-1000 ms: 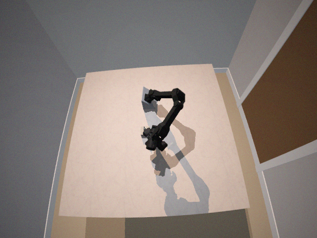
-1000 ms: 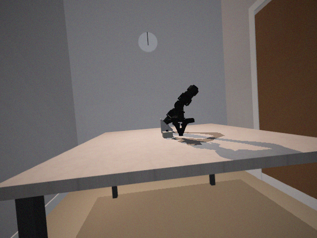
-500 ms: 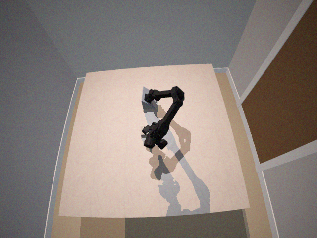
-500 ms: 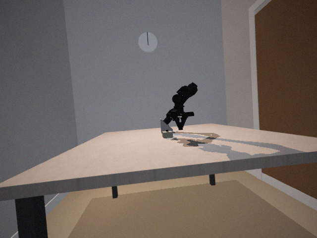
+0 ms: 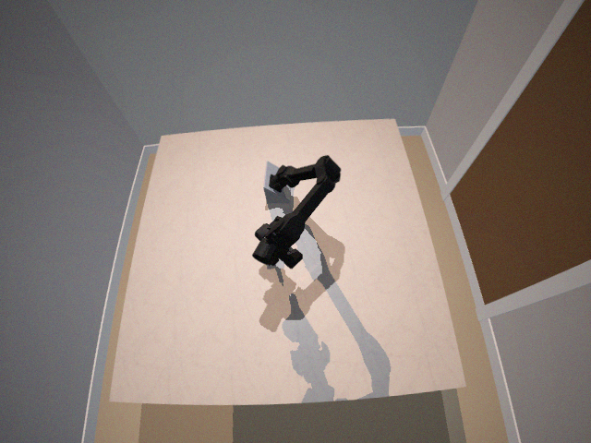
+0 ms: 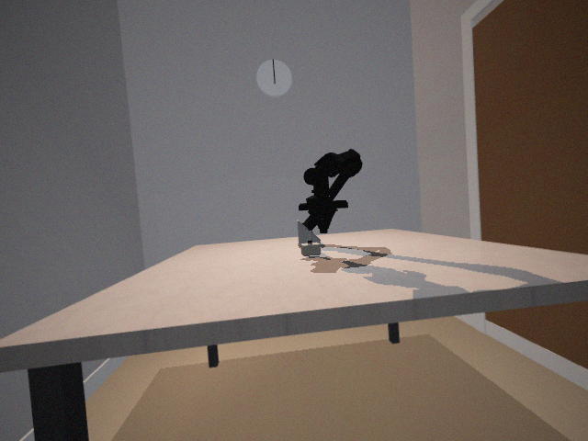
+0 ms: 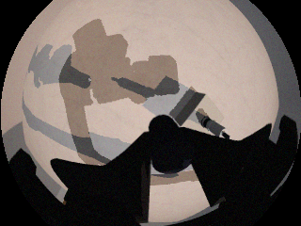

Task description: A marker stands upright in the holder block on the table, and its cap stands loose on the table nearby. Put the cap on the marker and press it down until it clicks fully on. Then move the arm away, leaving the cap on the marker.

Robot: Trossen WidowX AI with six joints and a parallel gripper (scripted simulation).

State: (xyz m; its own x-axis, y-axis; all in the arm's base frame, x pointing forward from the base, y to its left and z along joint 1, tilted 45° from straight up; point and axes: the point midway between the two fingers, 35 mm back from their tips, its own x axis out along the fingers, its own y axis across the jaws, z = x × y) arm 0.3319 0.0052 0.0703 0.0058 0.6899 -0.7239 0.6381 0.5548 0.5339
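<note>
My tool [image 7: 168, 151], closed on the dark cap [image 7: 166, 141], hangs above the surface [image 7: 188, 25], marker [image 7: 210, 122] at two o'clock.

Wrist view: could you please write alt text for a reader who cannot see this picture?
Round fisheye picture looking down past the black gripper, whose jaws are closed on a dark round marker cap, seen end-on. Below lies the pale beige table top, crossed by brown and grey shadows. A slim dark marker shows at an angle just right of the cap.
</note>
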